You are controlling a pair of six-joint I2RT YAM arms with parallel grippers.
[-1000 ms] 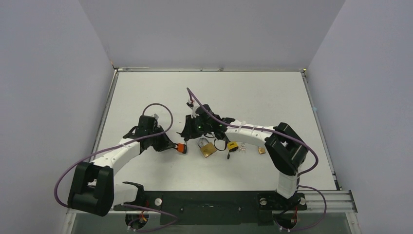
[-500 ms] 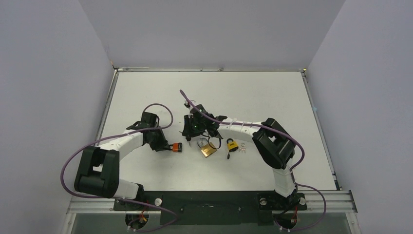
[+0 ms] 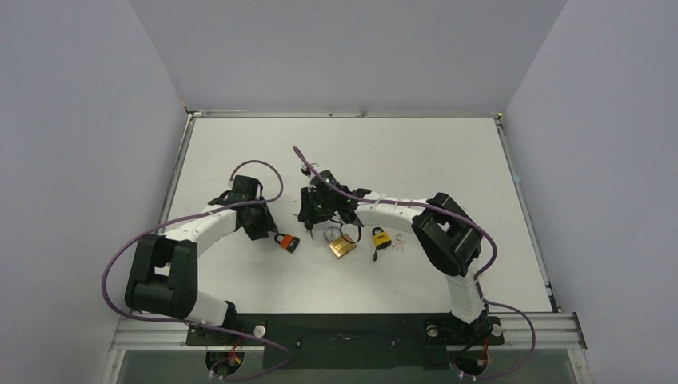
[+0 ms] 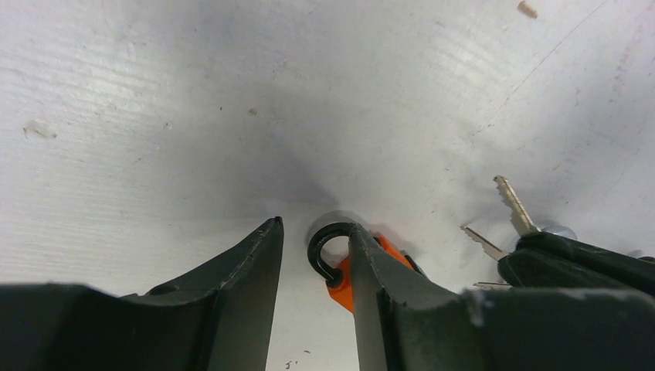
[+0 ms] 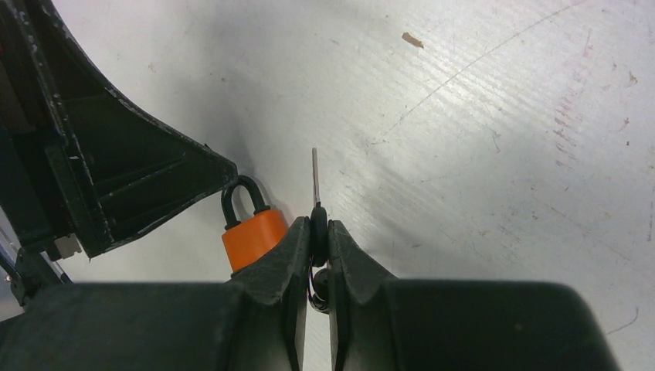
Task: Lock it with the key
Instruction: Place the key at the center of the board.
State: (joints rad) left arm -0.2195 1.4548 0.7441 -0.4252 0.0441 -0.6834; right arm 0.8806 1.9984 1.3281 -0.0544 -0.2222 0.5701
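The orange padlock [image 3: 285, 242] lies flat on the white table, its black shackle [image 4: 328, 246] towards my left gripper. My left gripper [image 3: 265, 228] is open just left of it. Nothing sits between its fingers, and the shackle rests against the inner edge of the right finger [image 4: 386, 294]. My right gripper [image 3: 314, 213] is shut on the black head of a key [image 5: 317, 229]. The key's blade [image 5: 314, 176] points away, just right of the orange padlock [image 5: 252, 236]. Other keys [image 4: 511, 202] on the same ring hang below the right gripper.
A brass padlock [image 3: 342, 246] lies right of the right gripper, with a small yellow padlock [image 3: 381, 238] and loose keys [image 3: 397, 245] beyond it. My left gripper [image 5: 116, 170] fills the left of the right wrist view.
My left gripper has opened, let go of the orange padlock and drawn back to the left. The padlock now lies on the table. The right gripper has moved slightly down with the key.
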